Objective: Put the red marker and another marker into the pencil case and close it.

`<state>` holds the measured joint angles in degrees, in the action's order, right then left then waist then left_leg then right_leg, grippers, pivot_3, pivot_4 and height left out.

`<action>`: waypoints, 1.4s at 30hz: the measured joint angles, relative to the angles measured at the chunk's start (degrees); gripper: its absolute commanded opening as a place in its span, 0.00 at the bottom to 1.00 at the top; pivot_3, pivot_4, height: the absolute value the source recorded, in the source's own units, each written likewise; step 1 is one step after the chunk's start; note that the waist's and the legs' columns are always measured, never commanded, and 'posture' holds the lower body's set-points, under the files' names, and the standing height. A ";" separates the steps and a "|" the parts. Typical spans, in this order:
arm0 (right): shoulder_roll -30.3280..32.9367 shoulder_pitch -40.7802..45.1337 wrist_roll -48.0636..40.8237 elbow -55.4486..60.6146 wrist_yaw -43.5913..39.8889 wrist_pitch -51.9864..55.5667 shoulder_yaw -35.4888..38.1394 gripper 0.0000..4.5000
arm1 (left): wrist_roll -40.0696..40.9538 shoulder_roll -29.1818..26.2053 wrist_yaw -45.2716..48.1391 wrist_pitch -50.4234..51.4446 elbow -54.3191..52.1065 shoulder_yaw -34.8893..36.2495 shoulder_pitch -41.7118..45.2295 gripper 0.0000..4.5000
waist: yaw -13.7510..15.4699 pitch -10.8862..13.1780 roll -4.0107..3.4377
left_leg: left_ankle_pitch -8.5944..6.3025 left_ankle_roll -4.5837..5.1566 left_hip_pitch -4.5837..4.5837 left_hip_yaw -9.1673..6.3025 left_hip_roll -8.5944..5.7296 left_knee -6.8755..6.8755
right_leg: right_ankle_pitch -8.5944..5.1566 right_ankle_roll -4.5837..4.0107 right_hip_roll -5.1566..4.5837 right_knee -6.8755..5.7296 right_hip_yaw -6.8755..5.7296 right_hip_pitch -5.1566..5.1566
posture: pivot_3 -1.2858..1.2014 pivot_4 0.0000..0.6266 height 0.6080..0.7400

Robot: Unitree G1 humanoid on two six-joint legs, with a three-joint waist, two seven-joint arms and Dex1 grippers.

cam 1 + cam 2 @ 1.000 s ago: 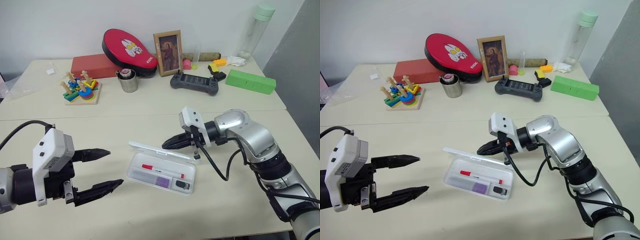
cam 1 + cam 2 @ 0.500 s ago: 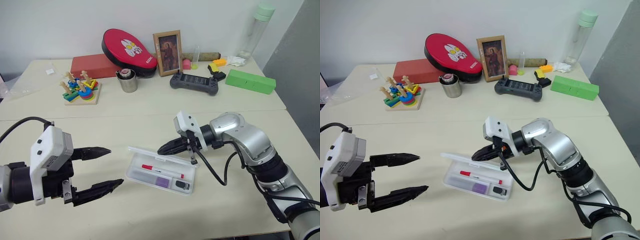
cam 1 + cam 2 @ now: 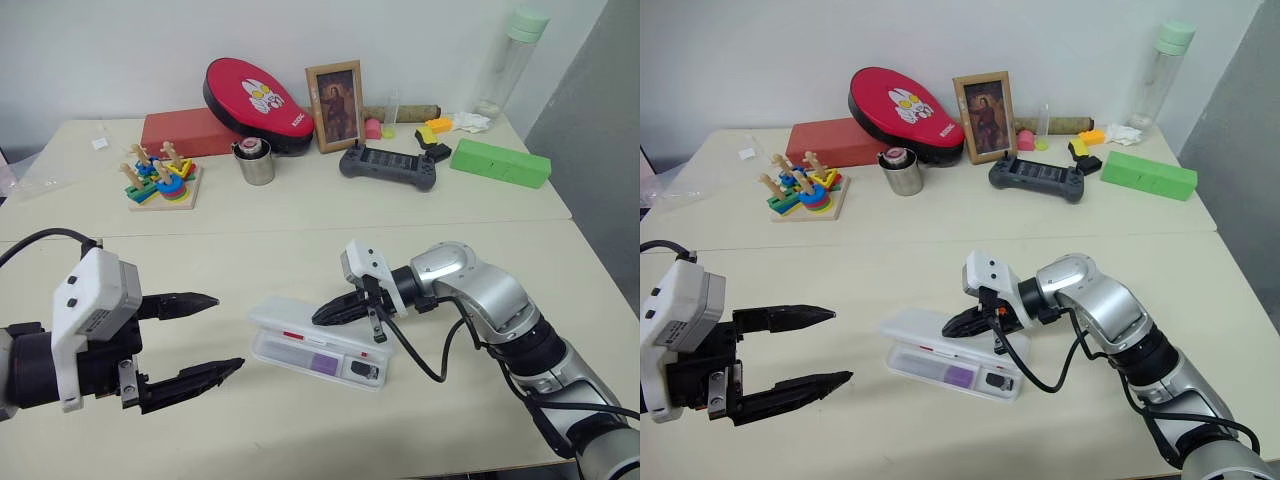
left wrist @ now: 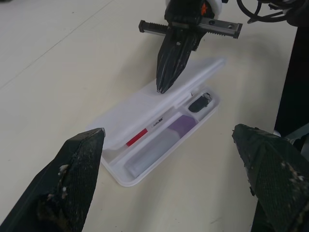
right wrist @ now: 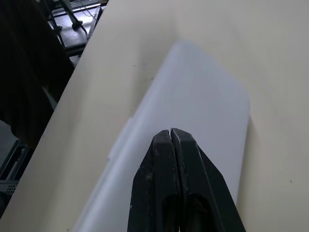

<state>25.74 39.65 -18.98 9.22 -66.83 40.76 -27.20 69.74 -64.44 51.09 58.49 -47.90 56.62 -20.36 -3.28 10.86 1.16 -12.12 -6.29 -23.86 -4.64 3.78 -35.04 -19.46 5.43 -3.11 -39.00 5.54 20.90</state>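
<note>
The table (image 3: 300,250) has bare surface around the pencil case (image 3: 300,318), near its front edge. The lid is partly lowered over the red marker (image 4: 137,137) and lilac marker (image 4: 181,124). Right gripper (image 3: 318,318), closed and empty, presses the lid. Left gripper (image 3: 225,335) hangs wide open, apart.

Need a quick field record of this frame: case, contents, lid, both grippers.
pencil case: white, on the near table, between the two grippers
lid: partly lowered over the tray, not yet shut
red marker: inside the tray, half under the lid
lilac marker: inside the tray, beside the red marker
right gripper: jaws shut, tip on top of the lid
left gripper: jaws wide open, empty, apart from the case
remaining step: press the lid fully closed
</note>
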 measured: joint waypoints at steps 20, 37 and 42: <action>2.30 -2.99 2.60 0.50 -3.46 -4.25 -3.67 0.00 | 0.34 -0.74 0.50 1.48 0.30 2.41 -0.19 1.00 | 0.01 0.00 0.00 | 0.00 0.00 0.00 0.00 0.00 0.01 | 0.00 0.00 0.00 0.01 0.00 0.01 | 0.52 0.24 1.00; -1.29 -2.19 6.99 -4.18 -3.06 -9.19 -7.68 0.00 | 0.77 -1.48 3.58 3.54 -0.07 4.59 -1.38 1.00 | -0.06 -0.02 0.03 | 0.00 -0.01 0.11 -0.01 0.01 0.01 | 0.01 -0.02 0.00 -0.01 -0.01 -0.03 | 0.52 0.24 1.00; -1.74 -2.15 7.38 -4.64 -3.07 -10.12 -7.76 0.00 | 0.90 -1.50 3.50 3.58 -0.03 4.59 -1.24 1.00 | -0.05 -0.03 0.04 | 0.01 -0.01 0.18 -0.01 0.01 0.01 | 0.01 -0.02 0.00 -0.01 -0.01 -0.04 | 0.52 0.24 1.00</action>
<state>24.00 37.50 -11.59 4.59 -69.90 30.63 -34.96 70.64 -65.93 54.59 62.07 -47.93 61.22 -21.61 -3.33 10.83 1.20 -12.11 -6.30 -23.68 -4.65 3.79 -35.03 -19.45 5.41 -3.10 -39.01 5.53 20.87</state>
